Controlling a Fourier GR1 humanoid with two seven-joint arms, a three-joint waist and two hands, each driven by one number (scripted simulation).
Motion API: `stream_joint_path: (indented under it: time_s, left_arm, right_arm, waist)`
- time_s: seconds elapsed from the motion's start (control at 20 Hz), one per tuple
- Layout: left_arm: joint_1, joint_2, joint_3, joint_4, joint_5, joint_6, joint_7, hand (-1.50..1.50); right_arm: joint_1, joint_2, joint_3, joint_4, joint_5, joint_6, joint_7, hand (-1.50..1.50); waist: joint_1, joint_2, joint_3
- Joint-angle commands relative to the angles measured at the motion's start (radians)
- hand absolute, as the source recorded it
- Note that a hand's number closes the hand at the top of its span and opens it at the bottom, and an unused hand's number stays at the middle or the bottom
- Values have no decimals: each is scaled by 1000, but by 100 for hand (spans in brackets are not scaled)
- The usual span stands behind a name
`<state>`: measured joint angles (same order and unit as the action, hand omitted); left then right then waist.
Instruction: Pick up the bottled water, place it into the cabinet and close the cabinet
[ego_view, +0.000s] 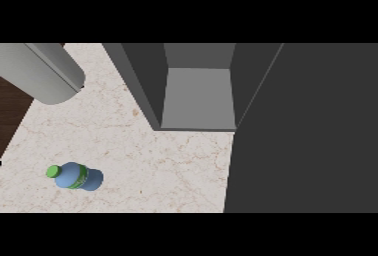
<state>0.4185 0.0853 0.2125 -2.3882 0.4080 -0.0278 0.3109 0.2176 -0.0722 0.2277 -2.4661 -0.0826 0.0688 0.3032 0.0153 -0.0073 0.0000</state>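
Note:
The bottled water (77, 176) is blue with a green cap and a green band. It is on the marble counter (162, 165) near the lower left, with its cap pointing left. The dark grey cabinet (196, 95) stands open at the top middle, and its lighter inner floor shows with nothing on it. The cabinet door (310, 130) is swung out and fills the right side. A grey forearm (44, 72) crosses the upper left corner, well above the bottle. No hand shows on it, and the right arm is out of sight.
The counter's left edge (16, 125) runs diagonally, with dark wood floor beyond it. The open door hides the counter on the right.

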Motion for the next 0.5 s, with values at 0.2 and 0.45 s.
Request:
stream_joint_path:
  time_s: [0.2,0.45]
  left_arm:
    - [55,-11,16,-262,64,35,93,-150]
    - [98,-45,-18,-266,48,10,60,-150]
  right_arm:
    - [32,-2,73,-120,40,-29,83,-150]
    - [-18,6,84,-118,81,-73,114,-150]
  waist:
    - [-6,-1,1]
    - [1,-2,0]
